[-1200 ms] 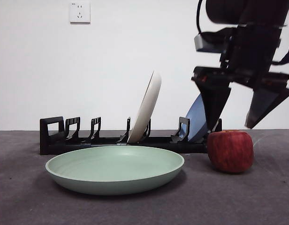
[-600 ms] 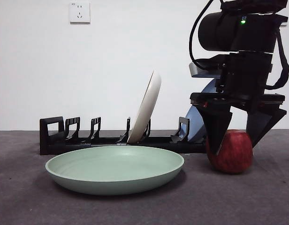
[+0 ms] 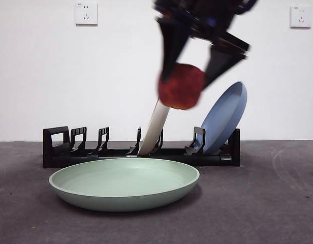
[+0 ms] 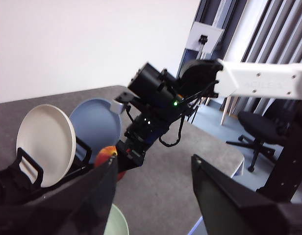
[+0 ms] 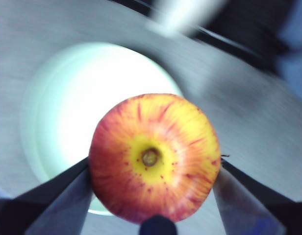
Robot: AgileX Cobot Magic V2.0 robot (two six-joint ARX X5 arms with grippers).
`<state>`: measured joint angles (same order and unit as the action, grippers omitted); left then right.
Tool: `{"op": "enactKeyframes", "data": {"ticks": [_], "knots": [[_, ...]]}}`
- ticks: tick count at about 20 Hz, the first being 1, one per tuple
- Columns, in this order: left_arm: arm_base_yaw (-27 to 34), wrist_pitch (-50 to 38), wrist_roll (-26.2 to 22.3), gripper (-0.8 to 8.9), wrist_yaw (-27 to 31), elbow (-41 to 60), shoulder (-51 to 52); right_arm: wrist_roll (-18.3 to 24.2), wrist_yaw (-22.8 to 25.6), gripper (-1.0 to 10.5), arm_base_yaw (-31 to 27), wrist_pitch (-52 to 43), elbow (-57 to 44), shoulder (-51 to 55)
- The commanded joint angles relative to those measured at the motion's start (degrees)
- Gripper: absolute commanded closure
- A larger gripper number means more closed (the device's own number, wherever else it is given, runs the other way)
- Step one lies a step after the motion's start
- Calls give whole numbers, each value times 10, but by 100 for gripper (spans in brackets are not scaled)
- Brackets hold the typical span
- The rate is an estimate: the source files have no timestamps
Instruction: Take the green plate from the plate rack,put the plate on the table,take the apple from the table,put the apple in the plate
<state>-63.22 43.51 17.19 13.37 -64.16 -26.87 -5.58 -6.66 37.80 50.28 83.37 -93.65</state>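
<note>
My right gripper (image 3: 189, 76) now sits at the upper middle of the front view, no longer low at the right by the table (image 3: 278, 203). Its jaws are clamped on the apple (image 3: 181, 86), which has left the table and hangs above the green plate (image 3: 124, 183). That plate lies flat at lower centre, unmoved, before the plate rack (image 3: 85, 147). My left gripper (image 4: 151, 196) waits aside, jaws half open and empty.
</note>
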Motion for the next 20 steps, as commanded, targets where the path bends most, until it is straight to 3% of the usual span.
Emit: {"op": "enactKeyframes", "data": {"ticks": [1,8,14,20], "knots": [[-1,8,4,562,2,2,-7,-4,-3,957,39,-23,1,1],[-1,15,4,562,2,2,-26,-19,37,957,111,-95,1,-7],[-1,15,4,562,2,2,-27,-18,67,957,109,-100,1,-37],[-1,20,4,562,2,2,-27,-17,67,957,109,-100,1,-103]]}}
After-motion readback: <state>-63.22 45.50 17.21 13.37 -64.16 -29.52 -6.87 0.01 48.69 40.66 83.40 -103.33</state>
